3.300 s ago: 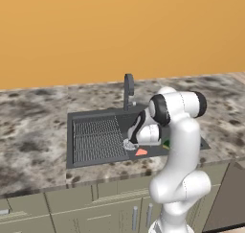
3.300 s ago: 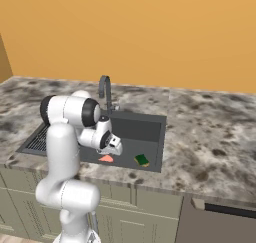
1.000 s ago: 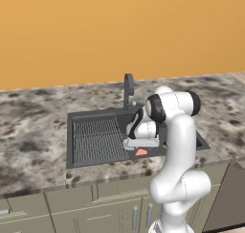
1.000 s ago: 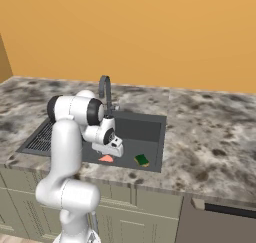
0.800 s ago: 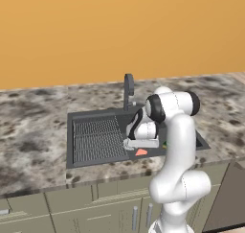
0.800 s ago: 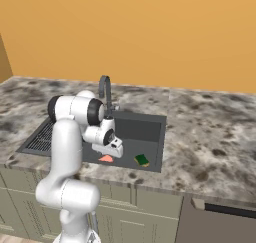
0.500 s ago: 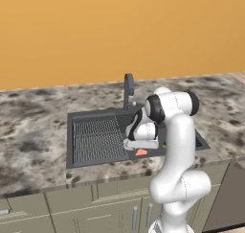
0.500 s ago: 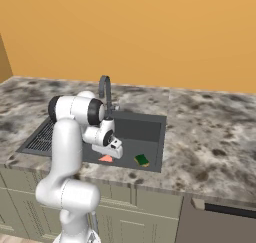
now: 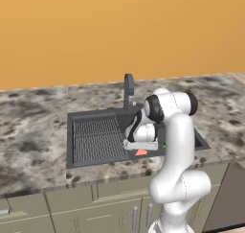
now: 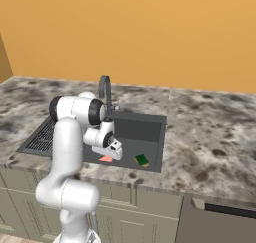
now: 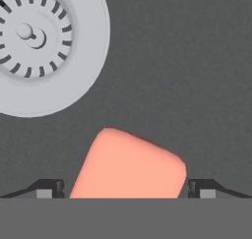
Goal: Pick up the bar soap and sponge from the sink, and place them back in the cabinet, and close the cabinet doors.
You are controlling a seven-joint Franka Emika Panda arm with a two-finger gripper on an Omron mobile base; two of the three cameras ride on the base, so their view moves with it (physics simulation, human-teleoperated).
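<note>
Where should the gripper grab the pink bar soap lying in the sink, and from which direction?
Take the bar soap across its two long flat sides, coming straight down from above. It lies flat on the sink floor beside the drain, and the open gripper already straddles it, one fingertip on each side.

I'm in a rendered kitchen: dark sink point(image 9: 76, 119) with faucet point(image 9: 128, 88) and ribbed draining rack point(image 9: 98, 140), set in a speckled stone worktop point(image 10: 210, 137), olive-grey cabinets point(image 9: 95, 213) beneath, orange wall point(image 9: 119, 30) behind.
</note>
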